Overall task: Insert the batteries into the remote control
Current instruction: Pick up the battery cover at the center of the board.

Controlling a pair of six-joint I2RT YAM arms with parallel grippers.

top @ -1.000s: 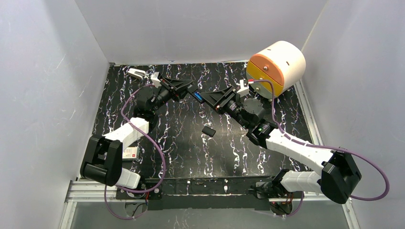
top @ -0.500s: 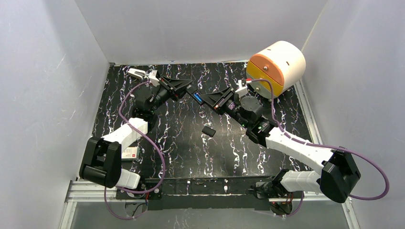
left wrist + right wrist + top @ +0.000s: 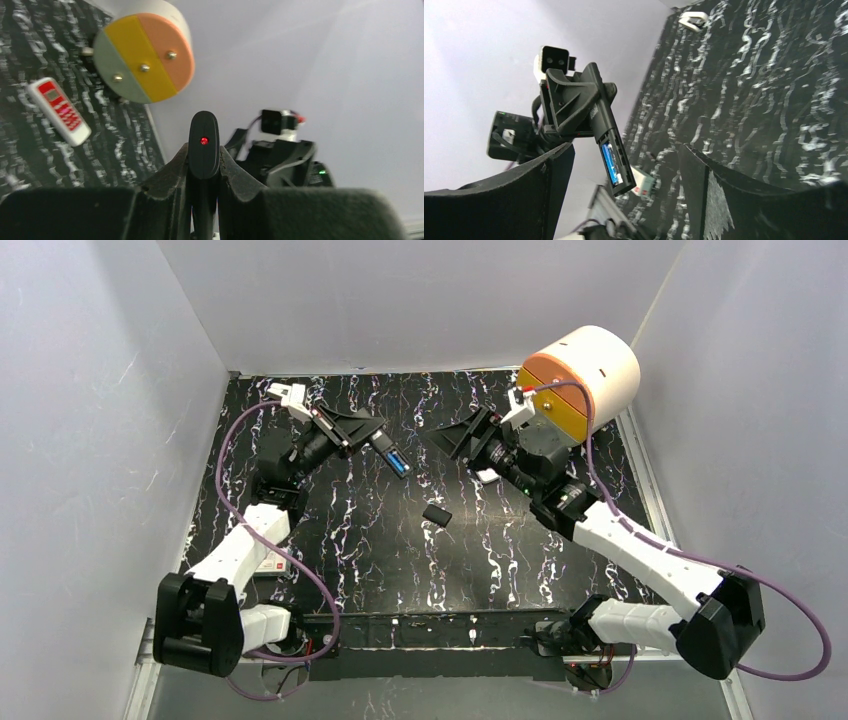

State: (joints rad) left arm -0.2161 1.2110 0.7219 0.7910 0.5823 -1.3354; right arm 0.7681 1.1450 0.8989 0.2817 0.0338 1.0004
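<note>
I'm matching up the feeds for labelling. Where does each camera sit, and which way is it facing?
Top external: above and behind the robot, looking down on the table; both arms show whole.
Left wrist: on the left arm, looking along the left gripper, shut on the black remote, toward the right arm; own fingers show.
Right wrist: on the right arm, looking through the open right gripper at that remote; own fingers show.
Shared: both wrist views show the remote.

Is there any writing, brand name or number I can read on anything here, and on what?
None can be read.
White remote: red keys, marks too blurred.
Small white box with red patch: print too small.
Black remote in the left gripper: only a red dot, no lettering.
</note>
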